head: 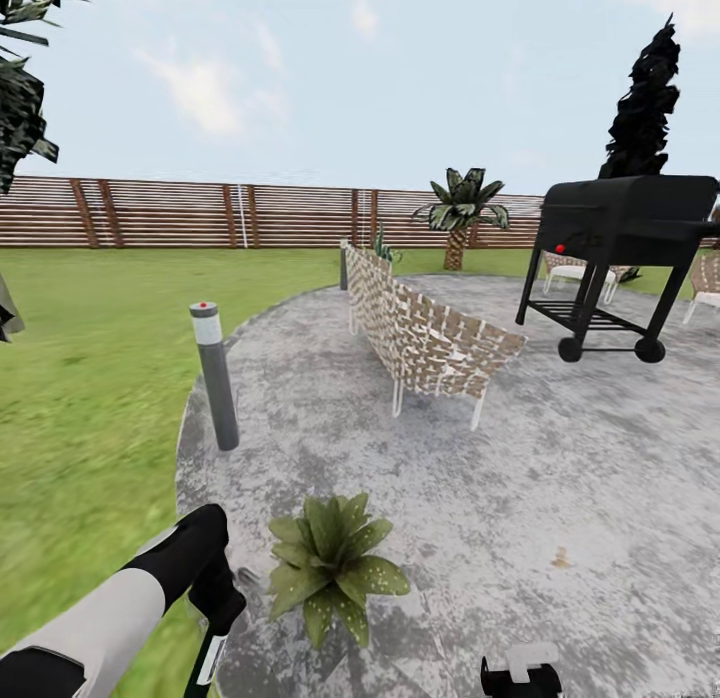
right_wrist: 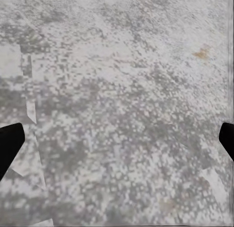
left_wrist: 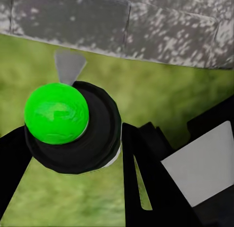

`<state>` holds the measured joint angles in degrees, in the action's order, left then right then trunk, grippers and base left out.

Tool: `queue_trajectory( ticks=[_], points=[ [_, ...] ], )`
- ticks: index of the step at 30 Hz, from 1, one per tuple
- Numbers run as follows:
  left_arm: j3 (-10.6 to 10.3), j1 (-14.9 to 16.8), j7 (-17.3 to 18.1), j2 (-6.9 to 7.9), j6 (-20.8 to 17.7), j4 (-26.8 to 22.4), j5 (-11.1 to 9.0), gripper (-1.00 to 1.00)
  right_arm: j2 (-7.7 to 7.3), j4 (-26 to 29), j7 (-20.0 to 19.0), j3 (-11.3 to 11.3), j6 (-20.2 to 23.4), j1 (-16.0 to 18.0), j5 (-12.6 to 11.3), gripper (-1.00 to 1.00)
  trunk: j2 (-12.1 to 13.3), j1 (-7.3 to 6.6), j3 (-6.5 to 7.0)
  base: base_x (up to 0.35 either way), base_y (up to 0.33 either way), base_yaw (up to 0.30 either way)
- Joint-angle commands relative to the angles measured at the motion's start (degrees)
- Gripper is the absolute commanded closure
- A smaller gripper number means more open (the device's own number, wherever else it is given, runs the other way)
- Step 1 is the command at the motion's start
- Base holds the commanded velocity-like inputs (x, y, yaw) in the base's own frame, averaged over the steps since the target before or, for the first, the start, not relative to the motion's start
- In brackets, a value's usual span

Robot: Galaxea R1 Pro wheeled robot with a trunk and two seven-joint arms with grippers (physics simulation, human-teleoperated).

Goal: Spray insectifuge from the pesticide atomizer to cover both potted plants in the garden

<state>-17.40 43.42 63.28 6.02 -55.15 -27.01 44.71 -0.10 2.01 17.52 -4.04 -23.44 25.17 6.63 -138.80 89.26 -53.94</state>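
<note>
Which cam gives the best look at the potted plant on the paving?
Head view: the potted plant shows whole, its speckled rosette sitting on the grey paved patch just beside the left gripper. The left wrist view has grass and the paving edge; the right wrist view has bare paving, with no leaves I can make out.

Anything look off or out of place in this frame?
Mostly tidy. One oddity: a small orange-brown fleck lies alone on the grey paved patch, to the right of the potted plant; too small to identify. The bench, grill and bollard light stand upright.
</note>
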Motion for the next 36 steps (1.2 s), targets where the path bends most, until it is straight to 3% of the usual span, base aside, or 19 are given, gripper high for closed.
queue_trajectory(
  ticks=[1,8,15,17,23,27,28,30,33,36],
  points=[
    [-0.2,0.0,0.6,0.05,-0.3,-0.2,0.5,1.00,0.01,-0.1,0.6,-0.4,0.1,0.1,0.5,-1.00,0.0,-0.01,-0.03,0.023,0.001,-0.279],
    [-0.1,-0.2,0.4,1.14,-0.1,-0.2,0.9,1.00,0.01,-0.1,0.6,-0.4,0.1,0.1,0.6,-1.00,0.0,-0.01,0.06,0.004,0.000,-0.120],
    [0.0,-1.5,0.5,1.16,-0.1,-1.1,0.6,1.00,-0.07,-0.1,0.6,-0.4,0.0,0.1,0.6,-1.00,0.0,-0.01,0.07,0.000,0.000,-0.002],
    [0.0,-1.4,0.6,0.83,-0.2,-1.2,0.5,1.00,-0.07,-0.1,0.6,-0.4,0.0,0.1,0.7,-1.00,0.0,-0.01,0.07,0.000,0.000,0.000],
    [-0.1,-0.7,1.0,-3.15,-0.6,-1.3,0.3,1.00,-0.08,-0.1,0.6,-0.4,0.0,0.1,0.7,-1.00,0.0,-0.01,0.07,0.000,0.000,0.000],
    [0.0,-1.1,1.1,-1.86,-0.5,-1.2,0.3,1.00,-0.08,-0.1,0.6,-0.4,0.1,0.1,0.7,-1.00,0.0,-0.01,0.07,0.000,0.000,0.000],
    [0.0,-1.4,1.2,-0.02,-0.4,-1.2,0.3,1.00,-0.08,-0.1,0.5,-0.4,0.1,0.1,0.7,-1.00,0.0,-0.01,0.07,0.000,0.000,0.000],
    [0.1,-1.6,1.3,1.86,-0.3,-1.0,0.2,1.00,-0.08,-0.1,0.5,-0.4,0.1,0.1,0.7,-1.00,0.0,-0.01,0.07,0.000,0.000,0.000],
    [0.0,-1.7,1.3,2.33,-0.2,-0.8,0.2,1.00,-0.08,-0.1,0.5,-0.4,0.2,0.1,0.7,-1.00,0.0,-0.01,0.07,0.000,0.000,0.000],
    [0.0,-1.7,1.4,1.64,-0.2,-1.0,0.0,1.00,-0.08,-0.1,0.5,-0.4,0.2,0.1,0.7,-1.00,0.0,-0.01,0.07,0.000,0.000,0.000]
  ],
)
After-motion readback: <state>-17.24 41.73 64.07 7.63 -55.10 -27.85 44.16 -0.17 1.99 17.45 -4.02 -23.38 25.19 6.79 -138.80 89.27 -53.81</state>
